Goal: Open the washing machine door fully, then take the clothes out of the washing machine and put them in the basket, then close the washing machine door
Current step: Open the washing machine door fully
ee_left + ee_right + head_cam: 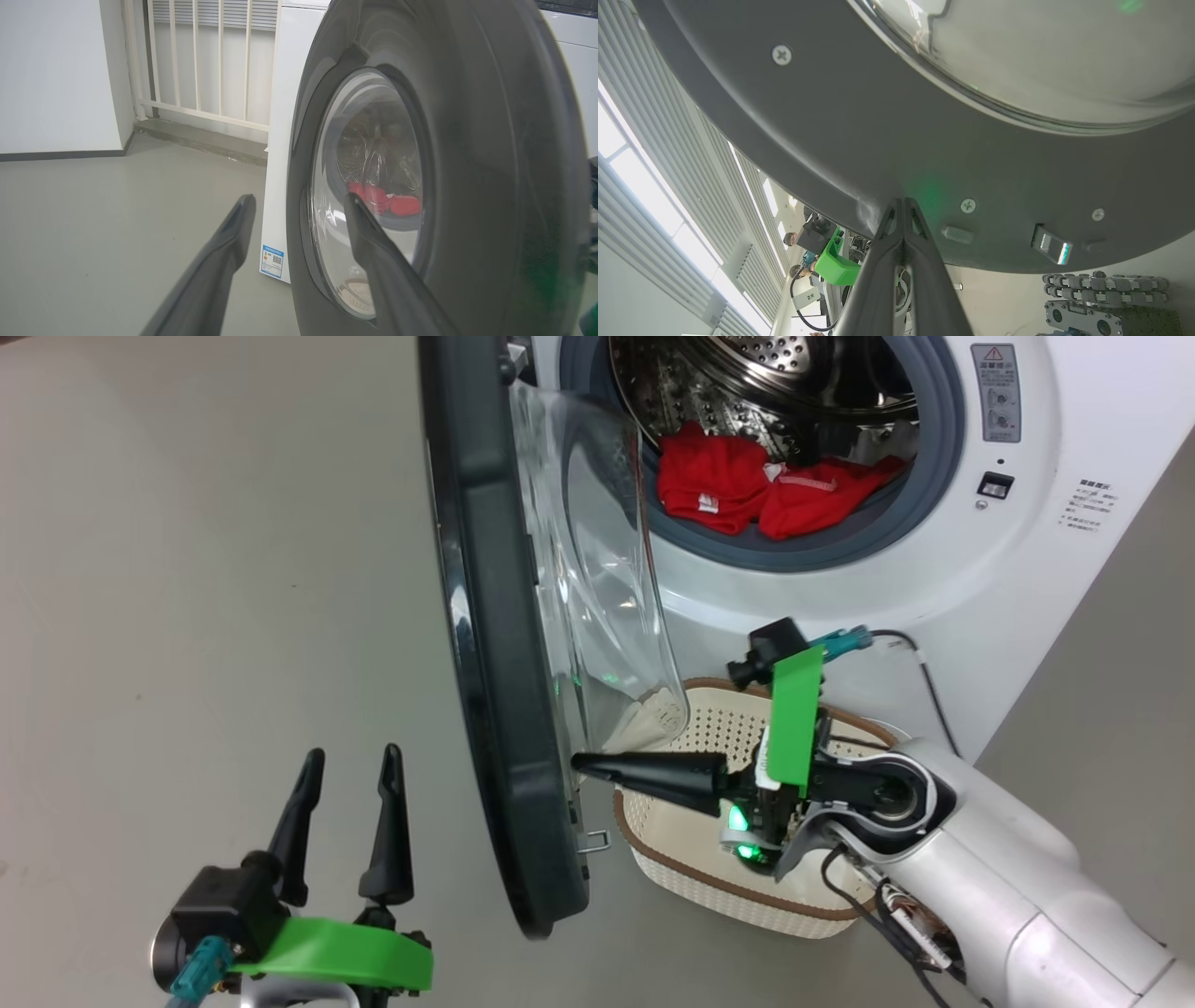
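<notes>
The washing machine door (485, 616) stands part open and edge-on, its glass bowl (597, 569) facing the drum. Red clothes (719, 476) lie at the mouth of the washing machine (1027, 541). The cream basket (719, 896) sits on the floor below the opening, holding nothing that I can see. My right gripper (579, 763) is shut, and its tips press on the inner side of the door's lower rim (878, 116), above the basket. My left gripper (352, 756) is open and holds nothing, left of the door's outer face (490, 163). The clothes (383, 200) show through the glass.
Grey floor spreads left of the door. A white wall and a railing (196, 60) stand behind the machine. A blue label (272, 261) sits low on the machine's front. A metal latch (595, 842) sticks out of the door's lower edge near the basket.
</notes>
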Available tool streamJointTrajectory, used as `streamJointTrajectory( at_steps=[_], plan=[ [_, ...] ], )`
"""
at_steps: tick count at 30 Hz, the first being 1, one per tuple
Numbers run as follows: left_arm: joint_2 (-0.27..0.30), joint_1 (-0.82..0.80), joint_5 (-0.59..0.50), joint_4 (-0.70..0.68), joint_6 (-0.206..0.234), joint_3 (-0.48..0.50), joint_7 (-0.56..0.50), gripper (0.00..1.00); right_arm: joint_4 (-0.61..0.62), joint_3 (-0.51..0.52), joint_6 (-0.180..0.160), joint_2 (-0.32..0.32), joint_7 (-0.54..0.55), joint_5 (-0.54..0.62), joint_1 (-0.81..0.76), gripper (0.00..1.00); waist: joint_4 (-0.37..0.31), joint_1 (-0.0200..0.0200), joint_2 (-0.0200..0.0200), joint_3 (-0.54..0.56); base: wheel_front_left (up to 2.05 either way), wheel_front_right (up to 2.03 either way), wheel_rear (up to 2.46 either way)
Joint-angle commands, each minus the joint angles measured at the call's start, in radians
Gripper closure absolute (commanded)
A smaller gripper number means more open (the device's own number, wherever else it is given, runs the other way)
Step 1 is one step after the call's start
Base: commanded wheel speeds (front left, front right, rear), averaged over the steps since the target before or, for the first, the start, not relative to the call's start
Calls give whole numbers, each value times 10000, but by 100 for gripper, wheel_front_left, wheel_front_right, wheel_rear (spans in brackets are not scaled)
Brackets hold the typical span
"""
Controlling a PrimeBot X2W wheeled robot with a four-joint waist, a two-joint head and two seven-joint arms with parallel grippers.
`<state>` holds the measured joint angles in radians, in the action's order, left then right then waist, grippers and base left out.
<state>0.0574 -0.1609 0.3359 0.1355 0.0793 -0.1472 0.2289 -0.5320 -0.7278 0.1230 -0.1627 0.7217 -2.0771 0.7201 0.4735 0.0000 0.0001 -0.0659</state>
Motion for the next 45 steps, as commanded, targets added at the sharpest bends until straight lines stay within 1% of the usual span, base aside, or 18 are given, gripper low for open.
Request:
streamJointTrajectory(
  at_steps=[1, 4, 7, 13, 16, 22, 23, 27, 29, 32, 35, 40, 45],
  plan=[
    [234, -35, 70, -317, 65, 316, -27, 0, 284, 91, 77, -44, -315, 209, -125, 0, -50, 0, -1, 21, 0, 0, 0],
    [260, -37, 85, -335, 90, 316, -35, 0, 433, 239, 77, -256, -883, 687, -181, 0, -102, 0, -1, 50, 0, 0, 0],
    [293, -3, 96, -378, 124, 326, -33, 0, 711, 416, 77, -484, -1834, 1562, -272, 0, -163, 0, -1, 93, 0, 0, 0],
    [375, 142, 153, -444, 197, 416, -5, 0, 1562, 377, 77, -858, -3806, 3820, -775, 0, -299, 0, -1, 171, 0, 0, 0],
    [408, 191, 170, -450, 218, 436, 12, 0, 1652, 139, 77, -1049, -4910, 5095, -984, 0, -375, 0, -1, 213, 0, 0, 0],
    [444, 289, 175, -486, 260, 432, 51, 0, 1158, -334, 77, -1252, -7225, 7478, -1167, 0, -480, 0, -1, 304, 0, 0, 0],
    [444, 289, 175, -486, 260, 432, 51, 0, 1158, -334, 77, -1252, -7225, 7478, -1167, 0, -480, 0, -1, 304, 0, 0, 0],
    [468, 353, 181, -516, 290, 432, 73, 0, 551, -341, 77, -1141, -8789, 8708, -1272, 0, -527, 0, -1, 376, 0, 0, 0],
    [479, 381, 187, -532, 311, 445, 87, 0, 198, -187, 77, -989, -9359, 9192, -1316, 0, -566, 0, -1, 397, 0, 0, 0],
    [456, 437, 175, -616, 388, 418, 97, 0, -412, 221, 77, -722, -9732, 10106, -1353, 0, -619, 0, -1, 415, 0, 0, 0],
    [472, 491, 149, -687, 449, 397, 90, 0, -739, 983, 77, -419, -9821, 11183, -1447, 0, -684, 0, -1, 418, 0, 0, 0],
    [498, 500, 118, -749, 506, 356, 92, 0, -286, 3013, 77, 135, -9830, 13843, -2212, 0, -740, 0, -1, 393, 0, 0, 0],
    [508, 513, 97, -723, 519, 285, 107, 0, 539, 4380, 77, 697, -9832, 16061, -3231, 0, -726, 0, -1, 461, 0, 0, 0]
  ],
)
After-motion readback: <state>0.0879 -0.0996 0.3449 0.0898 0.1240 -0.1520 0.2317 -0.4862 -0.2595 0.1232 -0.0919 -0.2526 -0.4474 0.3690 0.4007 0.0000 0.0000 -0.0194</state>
